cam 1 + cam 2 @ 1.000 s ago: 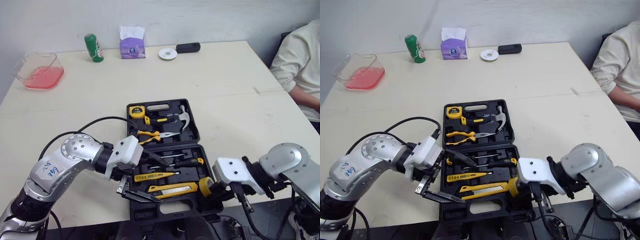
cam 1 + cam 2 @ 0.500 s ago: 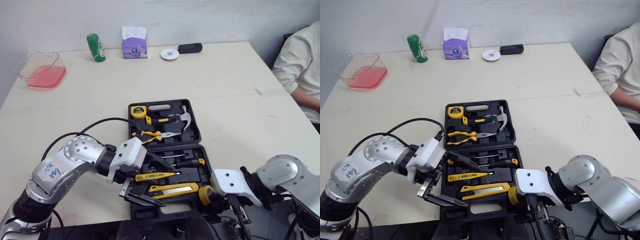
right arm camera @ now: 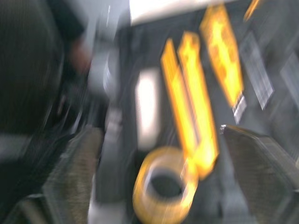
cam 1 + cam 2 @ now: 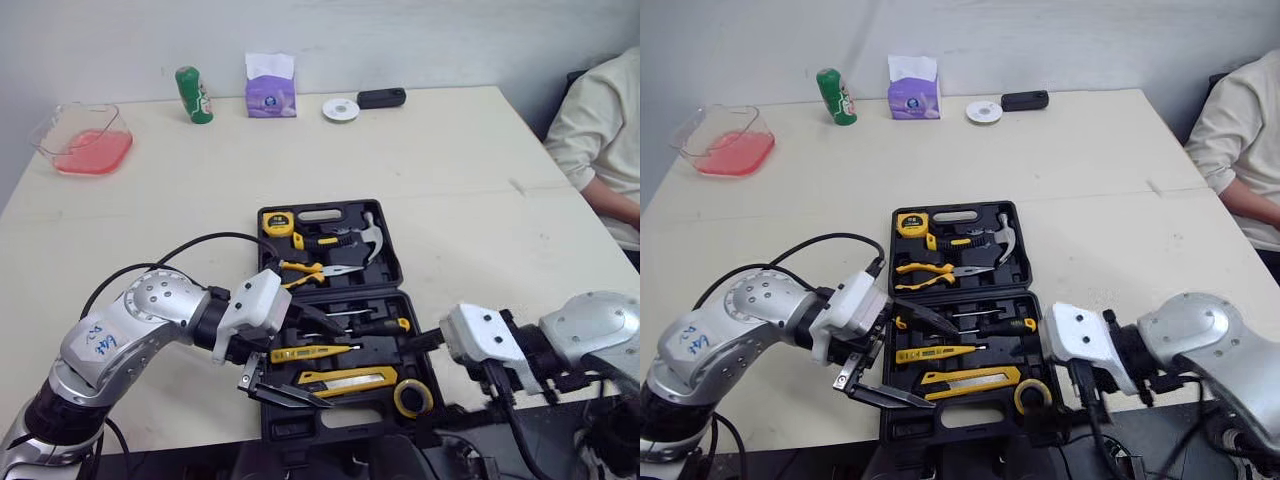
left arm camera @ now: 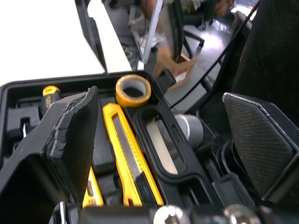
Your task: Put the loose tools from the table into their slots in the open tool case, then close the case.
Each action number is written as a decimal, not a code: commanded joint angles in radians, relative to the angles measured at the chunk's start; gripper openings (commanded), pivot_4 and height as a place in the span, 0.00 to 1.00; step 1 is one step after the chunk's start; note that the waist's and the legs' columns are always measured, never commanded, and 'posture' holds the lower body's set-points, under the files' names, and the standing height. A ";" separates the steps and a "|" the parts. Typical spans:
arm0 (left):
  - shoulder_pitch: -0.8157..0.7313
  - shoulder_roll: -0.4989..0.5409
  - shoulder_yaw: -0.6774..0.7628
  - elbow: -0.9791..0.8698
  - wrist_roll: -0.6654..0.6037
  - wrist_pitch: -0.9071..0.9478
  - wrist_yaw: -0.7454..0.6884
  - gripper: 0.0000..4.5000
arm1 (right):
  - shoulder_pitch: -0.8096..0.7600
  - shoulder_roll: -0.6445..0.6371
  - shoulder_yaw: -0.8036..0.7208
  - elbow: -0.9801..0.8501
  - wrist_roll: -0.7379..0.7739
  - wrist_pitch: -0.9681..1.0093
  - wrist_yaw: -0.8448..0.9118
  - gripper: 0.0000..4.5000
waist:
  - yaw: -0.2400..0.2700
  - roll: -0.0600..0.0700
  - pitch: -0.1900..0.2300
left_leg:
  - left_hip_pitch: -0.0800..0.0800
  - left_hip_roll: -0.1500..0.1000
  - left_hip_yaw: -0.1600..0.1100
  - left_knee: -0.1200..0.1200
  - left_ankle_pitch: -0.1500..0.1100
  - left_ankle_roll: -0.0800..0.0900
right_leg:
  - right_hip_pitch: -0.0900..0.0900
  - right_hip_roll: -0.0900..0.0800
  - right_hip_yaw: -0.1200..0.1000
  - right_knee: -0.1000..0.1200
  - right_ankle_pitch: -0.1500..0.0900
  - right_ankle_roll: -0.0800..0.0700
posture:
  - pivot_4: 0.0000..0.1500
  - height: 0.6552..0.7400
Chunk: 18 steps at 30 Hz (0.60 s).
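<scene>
Yellow tape roll: now lying flat in the near right corner of the tool case, just beside the tip of the utility knife. About two seconds ago it was still clamped in the right end effector; it has since been let go.

Right end effector: fingers spread wide, empty, drawn back to the right of the case. The roll sits between and beyond the fingers in the right wrist view.

Left end effector: fingers apart, holding nothing, hovering over the near left part of the case, much as it did a second ago.

Case contents, far half: tape measure, hammer, pliers. Near half: screwdrivers, knife, roll.

Worktop: no loose tool is seen near the case.

Status: stowing appears not yet complete, and closing the case is a later step. The right wrist view is smeared, so the roll may not be fully seated in its recess. A proud roll could stop the halves from meeting.
</scene>
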 commanded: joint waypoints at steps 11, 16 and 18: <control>0.000 0.023 0.014 -0.026 -0.021 0.000 -0.026 1.00 | 0.355 0.161 0.012 0.285 -0.236 -0.632 0.062 0.01 | 0.013 -0.002 -0.001 | 0.002 0.000 0.001 0.001 0.001 0.001 | 0.001 0.000 0.000 0.001 0.001 0.001 | 1.00 0.82; -0.021 0.027 0.009 -0.005 -0.011 0.000 -0.039 1.00 | 0.363 0.196 0.073 0.392 -0.312 -0.746 0.050 0.01 | 0.012 -0.002 -0.001 | 0.002 0.000 0.001 0.001 0.001 0.001 | 0.001 0.001 0.000 0.001 0.000 0.001 | 1.00 0.82; -0.021 0.035 0.014 0.001 -0.012 0.000 -0.048 1.00 | 0.369 0.204 0.080 0.441 -0.332 -0.803 0.052 0.01 | 0.012 -0.002 -0.001 | 0.003 0.000 0.000 0.001 0.001 0.001 | 0.003 0.000 0.000 0.001 0.000 0.001 | 1.00 0.82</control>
